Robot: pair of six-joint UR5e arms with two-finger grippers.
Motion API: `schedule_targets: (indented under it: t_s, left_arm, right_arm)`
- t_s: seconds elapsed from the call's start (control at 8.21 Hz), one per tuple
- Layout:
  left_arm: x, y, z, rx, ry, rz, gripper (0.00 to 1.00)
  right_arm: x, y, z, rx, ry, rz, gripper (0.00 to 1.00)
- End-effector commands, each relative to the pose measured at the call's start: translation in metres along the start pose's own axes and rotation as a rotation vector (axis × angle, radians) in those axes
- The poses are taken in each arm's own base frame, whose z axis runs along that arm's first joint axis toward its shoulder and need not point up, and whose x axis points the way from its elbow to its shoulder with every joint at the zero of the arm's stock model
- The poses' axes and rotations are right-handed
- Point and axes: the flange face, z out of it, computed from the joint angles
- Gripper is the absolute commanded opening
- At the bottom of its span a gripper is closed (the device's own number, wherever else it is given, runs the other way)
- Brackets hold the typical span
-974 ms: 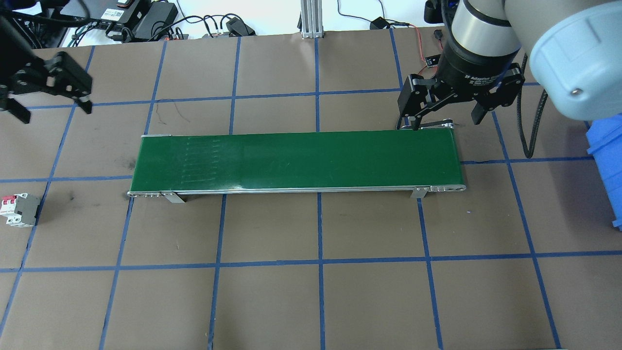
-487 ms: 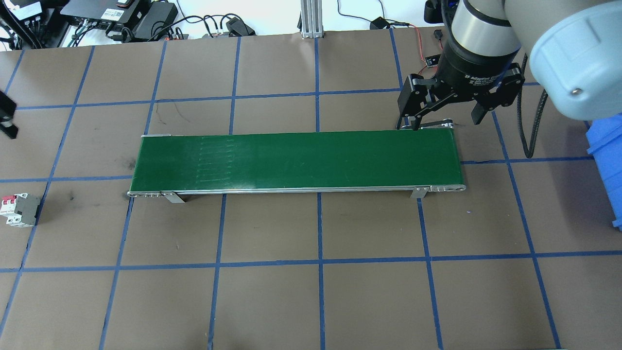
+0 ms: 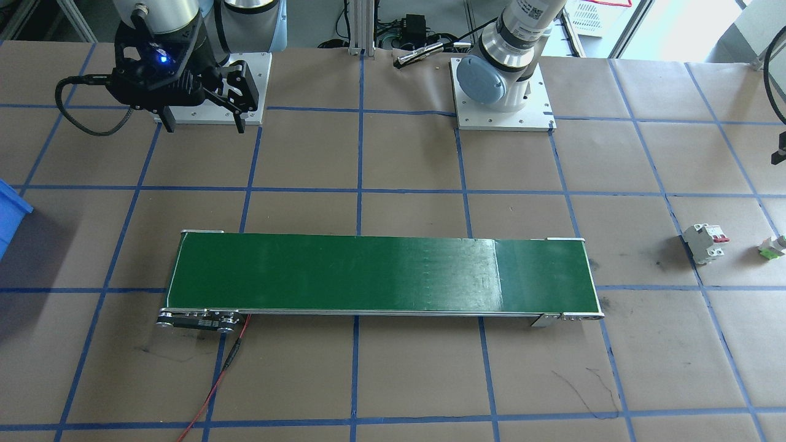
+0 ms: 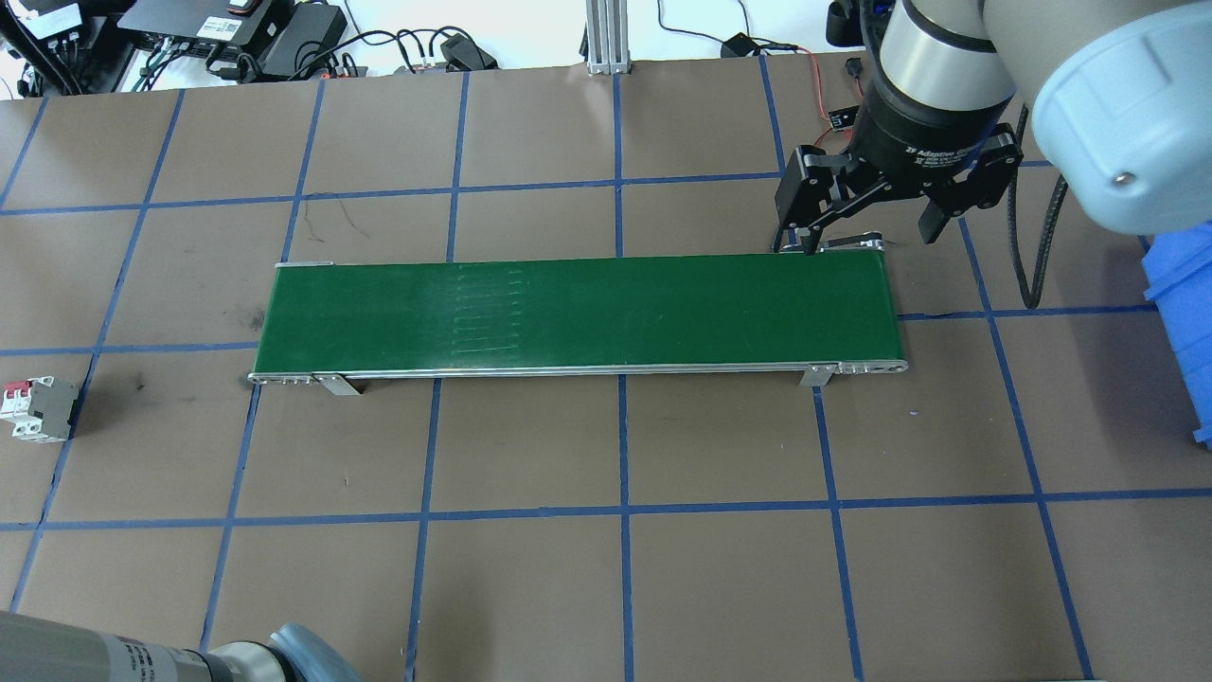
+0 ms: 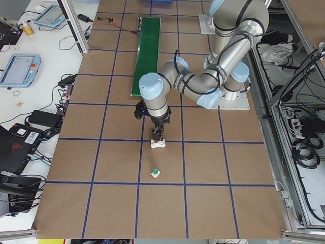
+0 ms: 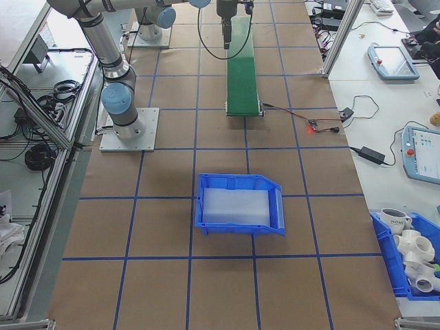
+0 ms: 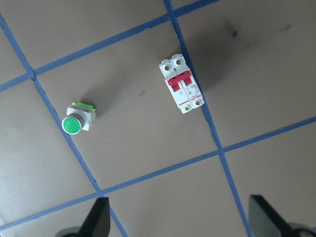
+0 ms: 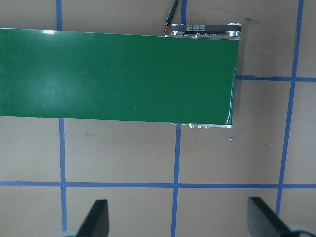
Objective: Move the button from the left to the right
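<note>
Overhead exterior is showing the left gripper gone from the table's far left edge, where it was hanging a second ago; only the left arm's elbow is now poking in at the near left corner. Judging by that, the arm is swinging out toward the left end to begin the pick, so the task is barely starting. The left gripper is hanging high over that end, its fingers spread wide and holding nothing. The button is lying on the table near its left edge, beyond the breaker, well apart from it. It is sitting ahead of the finger on the wrist view's left, outside the gap, so the gripper needs shifting across before descending. The right gripper is waiting wide open and empty over the belt's right end.
</note>
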Motion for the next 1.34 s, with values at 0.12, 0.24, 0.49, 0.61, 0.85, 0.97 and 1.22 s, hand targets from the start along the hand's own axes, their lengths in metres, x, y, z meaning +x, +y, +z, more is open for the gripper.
schedule_targets:
  t_s: [0.12, 0.24, 0.49, 0.61, 0.85, 0.97, 1.22]
  left_arm:
    - [-0.072, 0.003, 0.026, 0.065, -0.22, 0.018, 1.0]
    - [-0.082, 0.006, 0.045, 0.105, -0.188, 0.128, 1.0]
    - [-0.108, 0.022, 0.098, 0.181, -0.105, 0.208, 1.0]
    - [-0.117, 0.024, 0.126, 0.177, -0.073, 0.35, 1.0]
    - [-0.127, 0.015, 0.168, 0.178, -0.031, 0.501, 1.0]
    - [-0.127, 0.014, 0.174, 0.179, -0.023, 0.503, 1.0]
    - [-0.129, 0.005, 0.199, 0.216, 0.01, 0.505, 1.0]
  right_arm:
    - [0.0, 0.0, 0.0, 0.001, 0.0, 0.0, 1.0]
    - [0.0, 0.0, 0.0, 0.001, 0.001, 0.0, 1.0]
    - [0.0, 0.0, 0.001, -0.002, 0.002, 0.0, 1.0]
    - [0.0, 0.0, 0.0, 0.0, 0.002, 0.0, 1.0]
    - [0.0, 0.0, 0.001, -0.003, 0.003, 0.0, 1.0]
    - [0.0, 0.0, 0.0, -0.002, 0.003, 0.0, 1.0]
    - [0.0, 0.0, 0.001, -0.005, 0.003, 0.0, 1.0]
